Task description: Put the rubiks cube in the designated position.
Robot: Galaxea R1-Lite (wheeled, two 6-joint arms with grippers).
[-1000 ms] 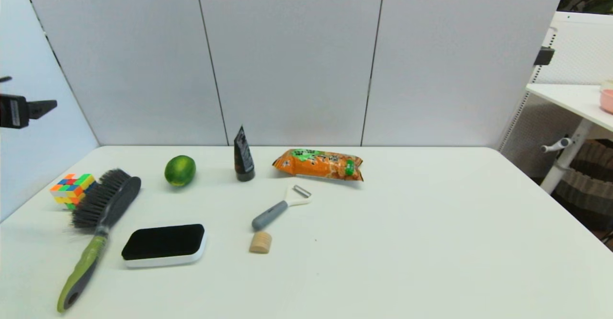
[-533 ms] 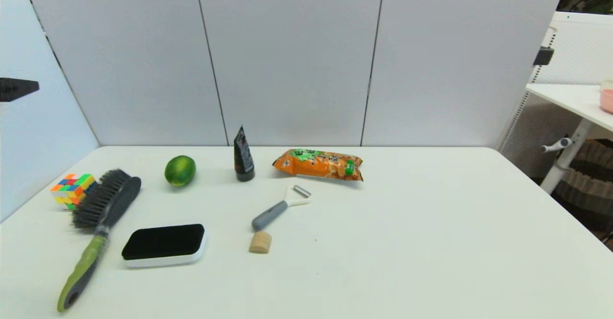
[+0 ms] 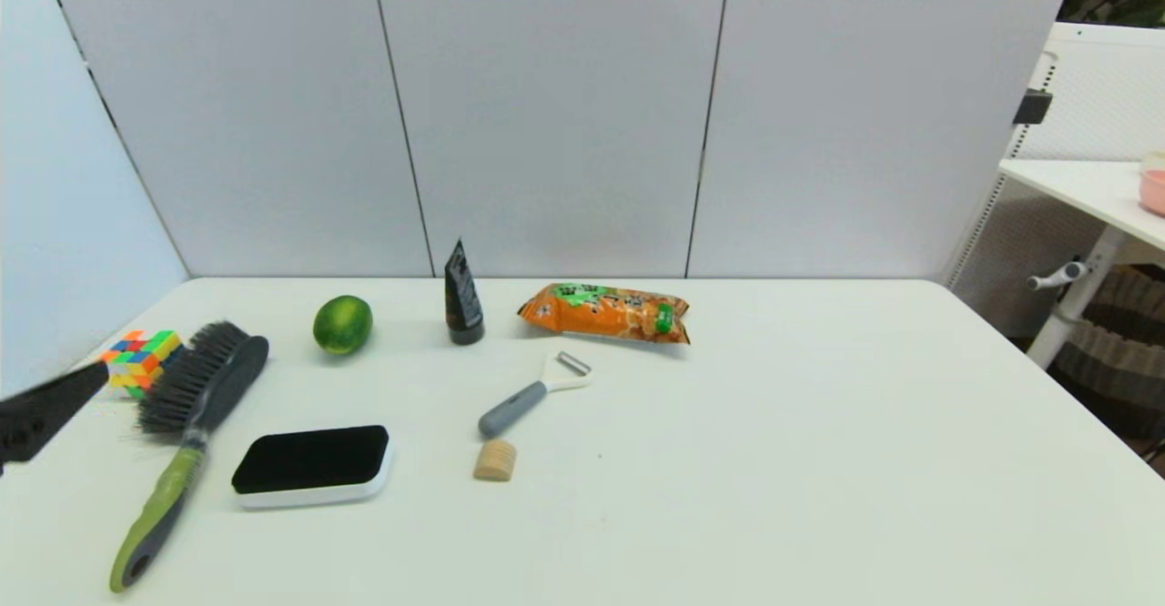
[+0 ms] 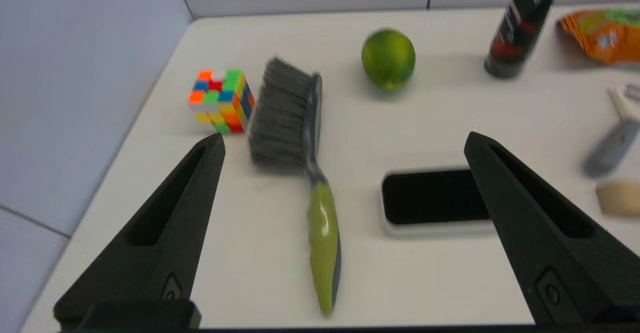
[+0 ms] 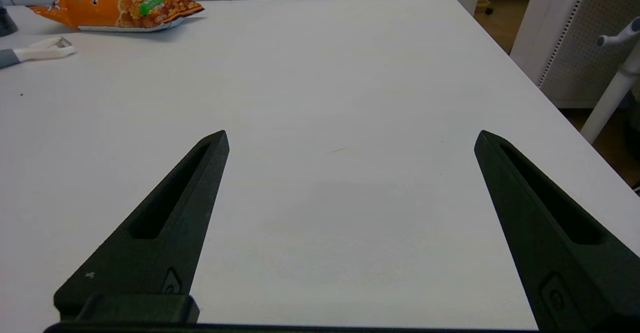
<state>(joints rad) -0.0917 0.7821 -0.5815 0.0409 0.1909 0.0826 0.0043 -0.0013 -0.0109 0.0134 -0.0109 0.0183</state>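
The rubiks cube [image 3: 139, 358] stands at the table's far left, just left of the brush's bristles; in the left wrist view the rubiks cube [image 4: 220, 100] lies ahead of my left finger tip. My left gripper [image 4: 345, 138] is open and empty, hovering short of the cube and the brush. In the head view only one of its fingers [image 3: 50, 406] shows at the left edge, near the cube. My right gripper [image 5: 351, 133] is open and empty above the bare right part of the table, out of the head view.
A grey brush [image 3: 196, 388] with a green handle lies against the cube's right side. Near it are a black eraser [image 3: 311, 463], a lime [image 3: 342, 324], a black tube [image 3: 462, 297], a peeler [image 3: 528, 394], a cork [image 3: 495, 460] and an orange snack bag [image 3: 605, 311].
The left arm's finger, high at the head view's left edge before, has moved level and now shows lower in that view, near the cube. The objects have not moved.
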